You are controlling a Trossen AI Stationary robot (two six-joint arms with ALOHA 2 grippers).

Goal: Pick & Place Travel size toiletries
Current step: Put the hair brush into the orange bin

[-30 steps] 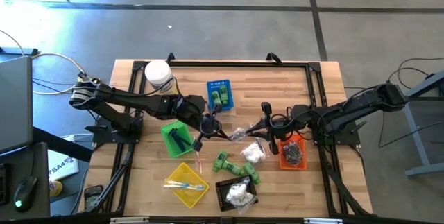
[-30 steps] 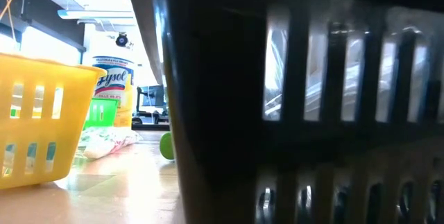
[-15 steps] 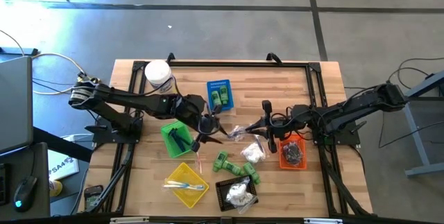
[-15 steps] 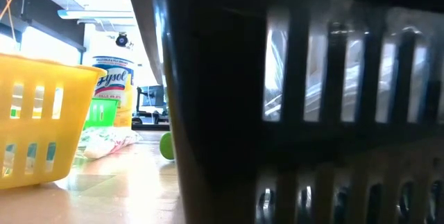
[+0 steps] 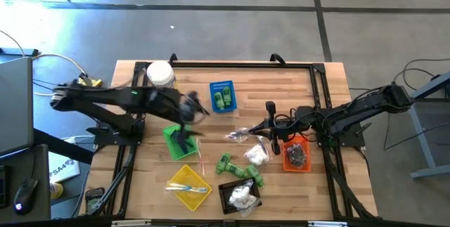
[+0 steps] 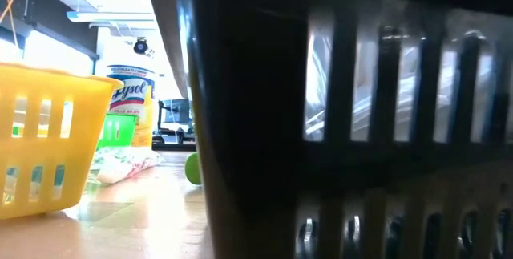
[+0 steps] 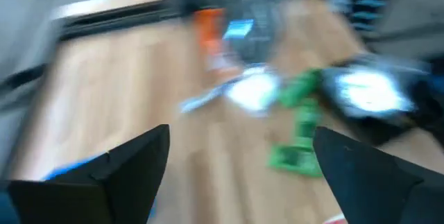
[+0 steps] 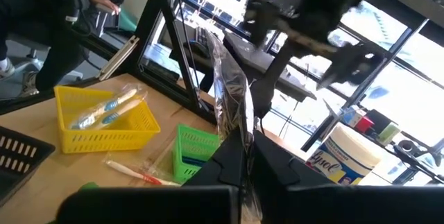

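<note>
Two dark arms reach over the wooden desk (image 5: 309,86). The left gripper (image 5: 187,106), blurred, hangs over the green basket (image 5: 176,140) toward the left edge with its jaws spread wide and nothing between them. The right gripper (image 5: 242,134), near the desk's middle, has its jaws shut on a crinkly clear packet (image 8: 229,106). Green bottles (image 5: 239,169) and a white packet (image 5: 256,155) lie toward the near edge, between the yellow basket (image 5: 188,185) and the orange basket (image 5: 296,156).
</note>
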